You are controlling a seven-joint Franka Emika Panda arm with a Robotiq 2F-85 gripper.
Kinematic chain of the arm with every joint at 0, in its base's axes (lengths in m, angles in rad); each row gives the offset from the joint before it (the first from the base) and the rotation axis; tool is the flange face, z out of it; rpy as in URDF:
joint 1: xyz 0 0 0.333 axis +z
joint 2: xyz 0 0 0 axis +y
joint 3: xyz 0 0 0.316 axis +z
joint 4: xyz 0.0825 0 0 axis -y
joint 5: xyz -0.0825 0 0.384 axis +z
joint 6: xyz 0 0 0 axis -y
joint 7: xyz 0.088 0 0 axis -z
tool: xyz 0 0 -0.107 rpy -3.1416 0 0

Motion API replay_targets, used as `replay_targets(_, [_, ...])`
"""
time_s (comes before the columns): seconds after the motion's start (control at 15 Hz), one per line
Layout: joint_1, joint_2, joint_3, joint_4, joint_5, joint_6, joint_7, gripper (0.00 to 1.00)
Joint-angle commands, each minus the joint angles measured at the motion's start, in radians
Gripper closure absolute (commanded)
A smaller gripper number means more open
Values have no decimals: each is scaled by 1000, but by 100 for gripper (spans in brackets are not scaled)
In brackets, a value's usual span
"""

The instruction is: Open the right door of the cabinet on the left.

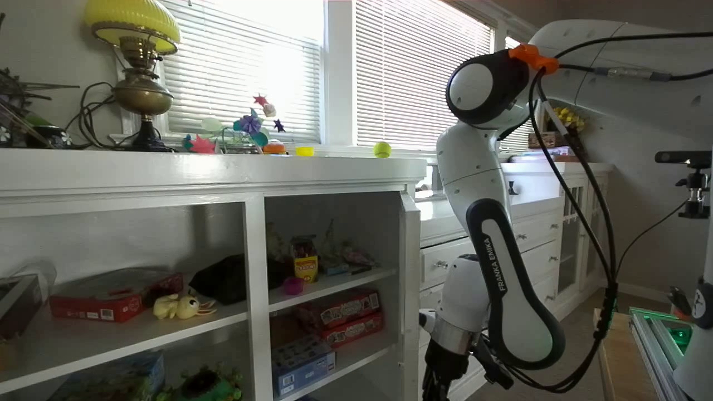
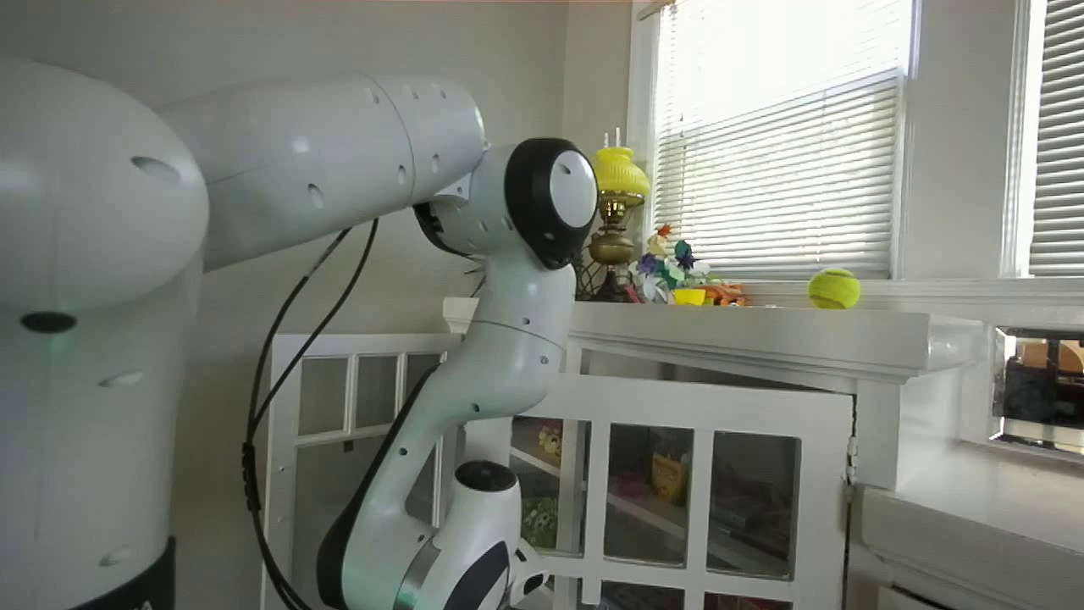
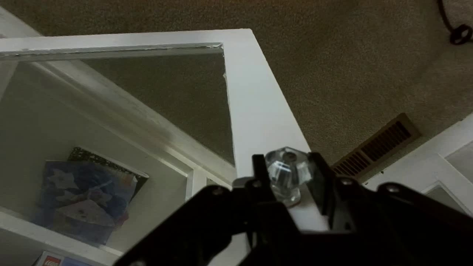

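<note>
The white cabinet (image 1: 255, 301) has glass-paned doors; its top ledge shows in an exterior view (image 2: 745, 339). The right door (image 2: 644, 402) is swung partly outward on its right-hand hinge. It shows almost edge-on in an exterior view (image 1: 411, 289), and its white frame crosses the wrist view (image 3: 255, 99). A clear faceted glass knob (image 3: 286, 173) sits on the door frame. My gripper (image 3: 288, 162) has a finger against each side of the knob and is shut on it. The gripper shows partly at the bottom of an exterior view (image 1: 435, 384).
The left door (image 2: 286, 474) stands open. Shelves hold a yellow crayon box (image 1: 306, 267), red boxes (image 1: 351, 317), a blue box (image 1: 303, 365) and a plush toy (image 1: 181, 306). A lamp (image 1: 143, 94) and tennis ball (image 2: 834, 289) stand on top. White drawers (image 1: 445, 262) adjoin the cabinet.
</note>
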Motion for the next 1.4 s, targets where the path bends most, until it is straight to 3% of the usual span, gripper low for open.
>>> replay_targets(0.0, [31, 42, -24, -47, 21, -31, -17, 92])
replay_targets(0.07, [33, 40, -31, -55, 25, -28, -18, 92])
replay_targets(0.13, [38, 32, -37, -63, 28, -26, -20, 43])
replay_targets(0.2, [42, 22, -40, -71, 31, -31, -18, 42])
replay_targets(0.6, [98, -50, -42, -128, 34, -206, -34, 2])
replay_targets(1.07, [257, -239, 24, -149, 67, -377, -15, 0])
replay_targets(1.33, [273, -296, 84, -123, 53, -436, -21, 0])
